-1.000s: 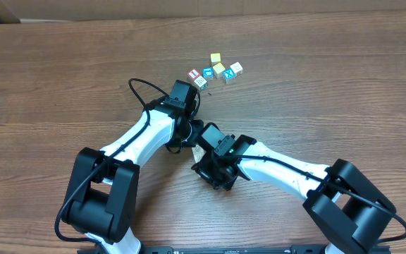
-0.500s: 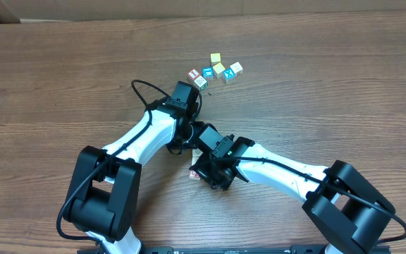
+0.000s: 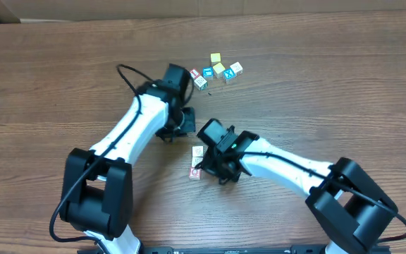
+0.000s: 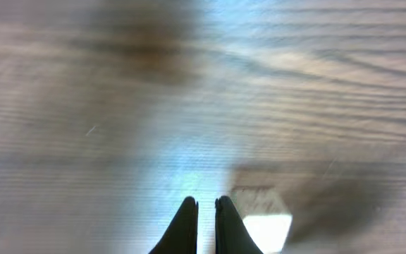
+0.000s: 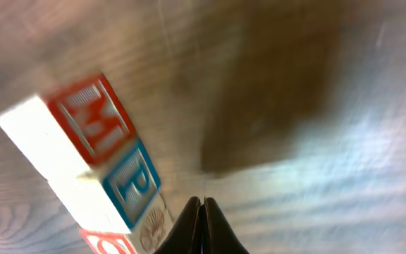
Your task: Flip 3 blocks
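Left gripper (image 4: 204, 206): fingers together, nothing held, tip low over the table (image 3: 330, 85) with a pale block (image 4: 263, 220) just beside it, though the view is blurred. Right gripper (image 5: 201, 204): also pressed together and empty, tip just beside a short row of three blocks. In its wrist view the row runs from the pale block, which shows a red-letter side, through the teal-letter block (image 5: 129, 182), to the red-ring block (image 5: 104, 243) at the frame edge, each touching the next. From overhead, the pale block and red-ring block (image 3: 195, 172) sit between the two arms, right by the right gripper (image 3: 213, 168). The teal one is visible between them, showing a pale face. The other cubes (image 3: 219, 68) are clustered well apart on the far side, near the left gripper's wrist. My read is that all three task blocks are down on the table, none mid-flip or in a grip. Which faces count as flipped can't be told from these views, so done/remaining count is open
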### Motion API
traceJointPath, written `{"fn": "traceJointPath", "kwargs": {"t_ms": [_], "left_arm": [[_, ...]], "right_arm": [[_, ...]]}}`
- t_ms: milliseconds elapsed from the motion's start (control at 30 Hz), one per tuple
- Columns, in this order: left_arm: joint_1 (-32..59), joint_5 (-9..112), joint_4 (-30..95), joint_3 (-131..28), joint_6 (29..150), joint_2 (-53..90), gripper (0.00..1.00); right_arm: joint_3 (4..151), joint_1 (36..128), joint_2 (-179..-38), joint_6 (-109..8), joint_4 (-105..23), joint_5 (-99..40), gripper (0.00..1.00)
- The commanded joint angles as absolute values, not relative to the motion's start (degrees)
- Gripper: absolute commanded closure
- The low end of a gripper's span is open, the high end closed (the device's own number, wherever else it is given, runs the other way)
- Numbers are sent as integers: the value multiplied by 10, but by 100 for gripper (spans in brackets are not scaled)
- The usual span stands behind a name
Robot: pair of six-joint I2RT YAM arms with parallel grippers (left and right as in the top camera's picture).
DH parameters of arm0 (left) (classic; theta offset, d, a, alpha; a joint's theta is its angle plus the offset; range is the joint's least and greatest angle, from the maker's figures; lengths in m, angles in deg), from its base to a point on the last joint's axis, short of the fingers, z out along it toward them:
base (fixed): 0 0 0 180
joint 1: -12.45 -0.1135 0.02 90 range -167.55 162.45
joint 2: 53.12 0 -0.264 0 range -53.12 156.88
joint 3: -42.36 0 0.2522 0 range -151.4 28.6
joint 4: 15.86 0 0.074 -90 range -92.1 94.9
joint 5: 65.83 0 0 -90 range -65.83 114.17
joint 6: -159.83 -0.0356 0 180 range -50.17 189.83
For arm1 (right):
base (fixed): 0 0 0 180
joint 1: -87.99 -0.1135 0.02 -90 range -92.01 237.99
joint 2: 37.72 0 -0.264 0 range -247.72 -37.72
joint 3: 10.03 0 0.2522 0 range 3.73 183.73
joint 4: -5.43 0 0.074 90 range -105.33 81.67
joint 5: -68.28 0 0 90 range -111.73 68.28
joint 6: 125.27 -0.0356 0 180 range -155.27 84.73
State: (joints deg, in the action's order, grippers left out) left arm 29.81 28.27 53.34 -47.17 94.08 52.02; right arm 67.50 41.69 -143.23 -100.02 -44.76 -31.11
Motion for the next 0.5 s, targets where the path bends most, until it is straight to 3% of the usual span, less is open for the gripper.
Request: {"fn": "traceJointPath", "kwargs": {"t_ms": [0, 167, 467], "left_arm": [[272, 305, 579, -482, 958, 525, 96], [254, 394, 625, -446, 888, 525, 96], [264, 420, 563, -342, 913, 525, 96]], "right_arm": [[691, 448, -1435, -903, -441, -292, 96], [691, 462, -1435, -847, -425, -292, 96], [689, 462, -1435, -843, -420, -269, 96]]}}
